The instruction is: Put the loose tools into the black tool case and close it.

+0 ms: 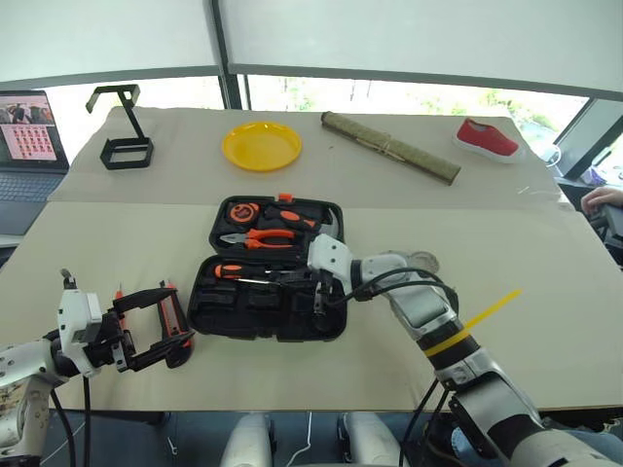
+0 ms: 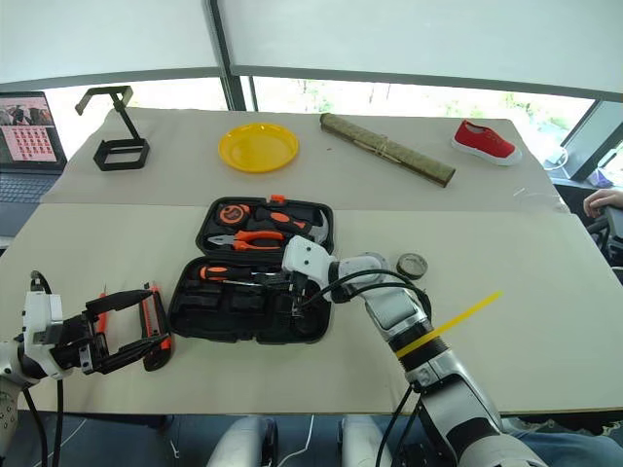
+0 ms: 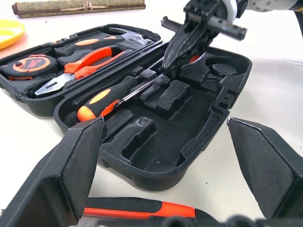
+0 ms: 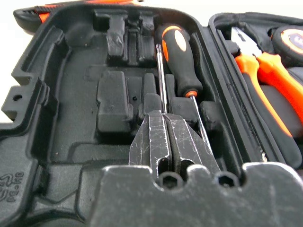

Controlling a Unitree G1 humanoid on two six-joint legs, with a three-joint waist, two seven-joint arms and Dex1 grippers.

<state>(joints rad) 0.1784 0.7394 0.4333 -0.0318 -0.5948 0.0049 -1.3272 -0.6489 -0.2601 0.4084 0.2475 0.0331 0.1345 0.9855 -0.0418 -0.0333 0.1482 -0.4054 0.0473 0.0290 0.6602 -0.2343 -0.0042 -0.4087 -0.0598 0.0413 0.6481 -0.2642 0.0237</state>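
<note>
Tool case (image 1: 234, 316) lies open on the bench; clenched right pincer (image 3: 182, 49) presses 1 screwdriver (image 3: 102, 99) home. Knife (image 2: 154, 326), at 9 o'clock, between the released left pincer's (image 2: 131, 331) fingers, likely goes next.

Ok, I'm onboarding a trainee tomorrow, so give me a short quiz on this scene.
1. True or false: the black tool case is closed.
2. Which has shut fingers: the left gripper or the right gripper?
3. The small grey roll lies A) inside the case, B) on the table right of the case, C) between the left gripper's fingers.
Key: 1 false; 2 right gripper; 3 B.
</note>
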